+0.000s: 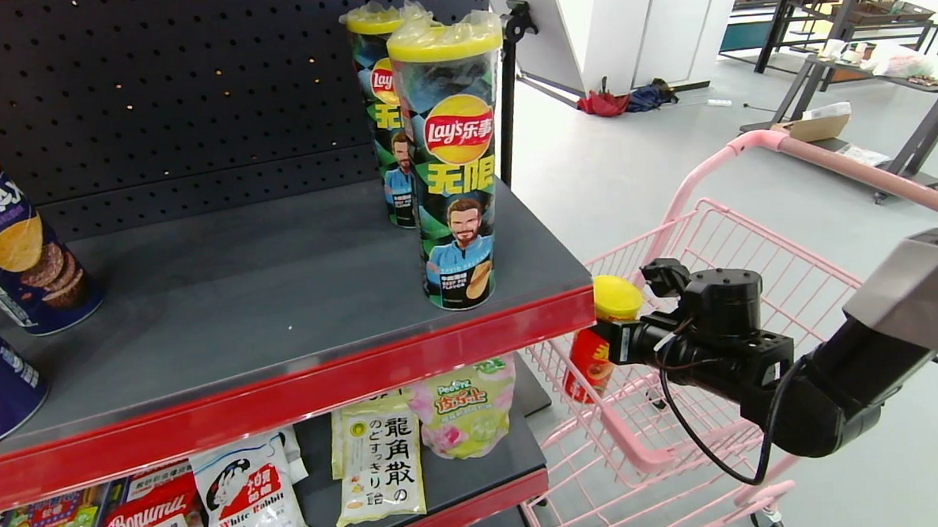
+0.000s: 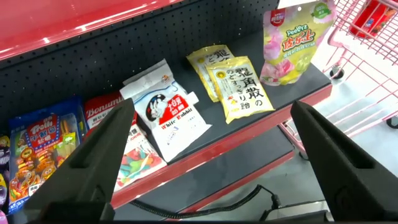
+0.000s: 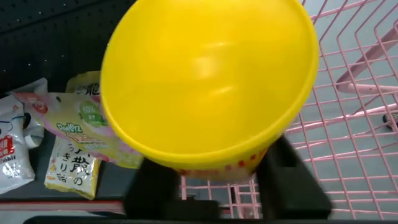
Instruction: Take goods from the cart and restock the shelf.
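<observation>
Gripping a red chip canister with a yellow lid, the right gripper hangs over the pink cart, and its fingers pinch the canister's body from both sides. The canister sits roughly upright with its lower part inside the cart's wire basket. Its lid is just beside the right end of the upper shelf's red front edge, though I cannot tell if the two touch. In the right wrist view the yellow lid looms large, with the dark fingers below it.

On the upper shelf two green chip canisters stand upright near the right end, one in front and one close behind it. Two blue chip canisters lean at the far left.

The left gripper hangs before the lower shelf with its fingers spread wide and nothing between them. Snack bags lie on that shelf: a white candy bag, a yellow-and-white packet, and a pink-and-green pouch propped up at the right end.
</observation>
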### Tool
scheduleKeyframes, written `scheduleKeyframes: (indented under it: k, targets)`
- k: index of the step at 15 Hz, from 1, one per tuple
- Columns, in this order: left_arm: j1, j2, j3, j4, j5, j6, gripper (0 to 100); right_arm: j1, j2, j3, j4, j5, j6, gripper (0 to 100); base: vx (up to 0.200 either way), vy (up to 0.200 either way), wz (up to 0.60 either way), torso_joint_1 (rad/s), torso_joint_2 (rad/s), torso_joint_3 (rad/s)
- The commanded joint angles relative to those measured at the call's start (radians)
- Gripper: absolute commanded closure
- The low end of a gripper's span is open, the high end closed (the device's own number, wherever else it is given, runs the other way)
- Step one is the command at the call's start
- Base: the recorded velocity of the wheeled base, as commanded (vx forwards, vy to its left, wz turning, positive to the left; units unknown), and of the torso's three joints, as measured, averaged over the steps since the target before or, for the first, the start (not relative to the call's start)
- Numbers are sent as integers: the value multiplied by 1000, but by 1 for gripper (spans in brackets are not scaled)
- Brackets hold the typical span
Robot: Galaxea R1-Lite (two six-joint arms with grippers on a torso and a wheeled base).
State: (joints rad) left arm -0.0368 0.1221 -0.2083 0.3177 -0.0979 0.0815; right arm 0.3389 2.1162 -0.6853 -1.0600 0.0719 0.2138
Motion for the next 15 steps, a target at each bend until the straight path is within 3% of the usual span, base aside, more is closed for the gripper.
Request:
scheduleKeyframes:
  k: [1,10,15]
  targets:
    - [2,-2,0,0,0,0,0,2,10,0,3,3,1,100,0,0,0,0,0,0]
    - [0,-22,4,0,-5,0,0,-14,-163,-8,45,-30,-34,100,0,0,0,0,0,0]
    - [0,-25,17,-3,-14,0,0,-77,-489,-72,347,-30,-136,100,0,0,0,0,0,0]
